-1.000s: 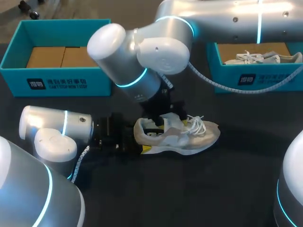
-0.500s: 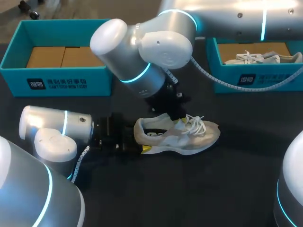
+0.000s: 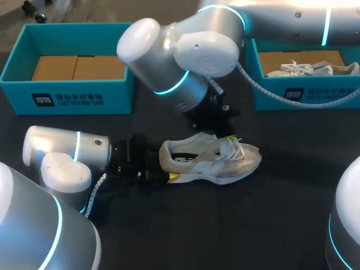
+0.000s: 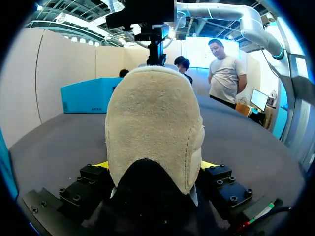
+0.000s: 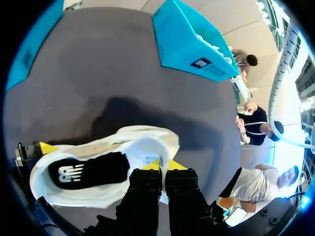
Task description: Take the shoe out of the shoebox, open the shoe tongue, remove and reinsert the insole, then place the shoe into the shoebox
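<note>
Cream and white shoe: lies on its sole near the middle of the dark table, outside both boxes, heel toward the left arm, toe pointing away from it.

Heel: sits between the left jaws, which are clamped on it from two sides low down; one yellow tip shows at each flank of the heel in the left wrist view, and another shows at the sole in the head view.

Tongue: drawn up and forward over the laces. The right jaws stand nearly together and pinch its upper edge; their yellow tips meet right at that edge in the right wrist view.

Insole: black, in place inside the opened shoe, behind the right jaws and between them and the heel.

Right arm: comes in from the upper right and hangs over the shoe's middle.

Left shoebox: teal, open, at the far left of the table, well apart from the shoe; brown cardboard lines its bottom.

Right shoebox: teal, open, at the far right; a second pale shoe lies inside
</note>
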`<state>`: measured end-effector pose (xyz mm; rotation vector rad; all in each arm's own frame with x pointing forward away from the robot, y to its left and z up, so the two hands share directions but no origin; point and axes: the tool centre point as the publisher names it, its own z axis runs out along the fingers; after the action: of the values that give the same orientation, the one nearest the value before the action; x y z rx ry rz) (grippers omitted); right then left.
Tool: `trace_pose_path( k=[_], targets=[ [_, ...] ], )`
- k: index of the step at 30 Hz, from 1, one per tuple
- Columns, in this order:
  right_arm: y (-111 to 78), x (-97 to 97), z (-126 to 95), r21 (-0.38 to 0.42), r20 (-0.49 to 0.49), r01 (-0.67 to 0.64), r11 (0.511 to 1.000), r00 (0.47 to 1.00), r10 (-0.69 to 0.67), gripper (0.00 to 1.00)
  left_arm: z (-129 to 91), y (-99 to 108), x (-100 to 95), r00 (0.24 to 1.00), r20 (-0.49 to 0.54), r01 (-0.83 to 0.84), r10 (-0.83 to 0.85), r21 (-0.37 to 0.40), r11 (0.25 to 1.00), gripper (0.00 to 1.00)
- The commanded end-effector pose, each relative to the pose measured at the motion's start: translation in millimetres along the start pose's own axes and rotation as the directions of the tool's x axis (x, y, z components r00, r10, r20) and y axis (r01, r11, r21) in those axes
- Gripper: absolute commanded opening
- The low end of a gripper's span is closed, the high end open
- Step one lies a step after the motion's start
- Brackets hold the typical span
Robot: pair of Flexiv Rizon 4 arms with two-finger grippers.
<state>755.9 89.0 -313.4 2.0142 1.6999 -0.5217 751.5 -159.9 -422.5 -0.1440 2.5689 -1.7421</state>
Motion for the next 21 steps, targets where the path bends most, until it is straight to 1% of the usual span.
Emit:
trace_pose_path(
  k=[1, 10, 21],
  targets=[
    [2.7, -16.1, 9.4, 0.005, -0.014, -0.005, 1.0, 1.0, 0.005, 0.0, 0.2, 1.4, 1.2, 1.0, -0.001, 0.001, -0.001, -0.004, 1.0, 0.0],
    [10.1, -31.1, 40.2, 0.023, -0.039, -0.003, 1.0, 0.999, 0.004, 0.0, 0.2, 1.4, 1.2, 1.0, -0.001, 0.001, -0.001, -0.004, 1.0, 0.0],
    [12.2, -47.1, 74.0, 0.027, -0.068, -0.003, 1.0, 0.998, 0.005, 0.0, 0.2, 1.4, 1.2, 1.0, -0.001, 0.001, -0.001, -0.004, 1.0, 0.0]
  ],
)
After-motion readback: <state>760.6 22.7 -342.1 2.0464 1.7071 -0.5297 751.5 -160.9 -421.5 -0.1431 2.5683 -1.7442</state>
